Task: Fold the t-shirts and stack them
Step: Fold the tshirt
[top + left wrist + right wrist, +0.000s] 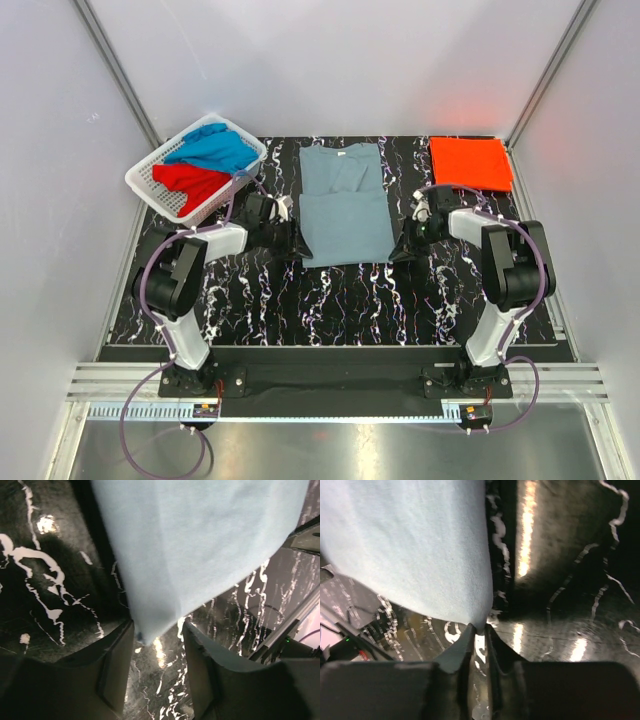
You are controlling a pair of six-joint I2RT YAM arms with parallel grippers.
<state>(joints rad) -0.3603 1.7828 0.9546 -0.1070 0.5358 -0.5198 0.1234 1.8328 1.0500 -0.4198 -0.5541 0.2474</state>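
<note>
A soft dull grey-blue t-shirt (345,205) lies flat in the middle of the black white-veined table (260,300), its sleeves already turned in so it reads as a long rectangle, collar at the far end. Both arms reach to its near hem. The left gripper (292,240) sits at the near left corner; in its wrist view the jaws stand well apart, with the corner of the cloth (200,545) pointing into the gap and not yet pinched. The right gripper (405,245) is at the near right corner, its jaws drawn narrow, almost together, with the tip of the cloth (405,545) meeting the fingertips (465,635). Whether any fabric is truly caught there I cannot tell.

The step in hand looks like taking both near corners to fold the hem up toward the collar. To do it well, the left jaws should close on the corner with enough cloth inside that every layer is held. Then both hands should lift together and level and carry the hem far in one even sweep, so the fold line stays straight across.

A folded orange-red t-shirt (470,162) waits at the far right. A bright blue t-shirt (215,150) and a red t-shirt (190,180) sit crumpled in the white slotted plastic basket (165,195) at the far left — so the task seems under halfway.
</note>
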